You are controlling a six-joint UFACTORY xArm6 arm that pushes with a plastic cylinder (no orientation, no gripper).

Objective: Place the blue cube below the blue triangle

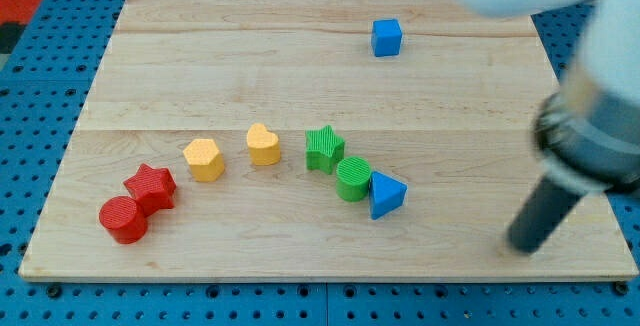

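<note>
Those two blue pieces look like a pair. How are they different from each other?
Shape: the blue cube is a box; the blue triangle is a wedge.
Place: the cube sits near the view's top; the triangle sits low, right of centre.
Company: the cube stands alone, while the triangle is pressed against a green cylinder.
My tip is nearer the triangle, to its right, touching neither.
Both share the same blue and rest on the wooden board.

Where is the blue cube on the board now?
The blue cube stands alone near the view's top, right of centre, far above the blue triangle and green cylinder.
</note>
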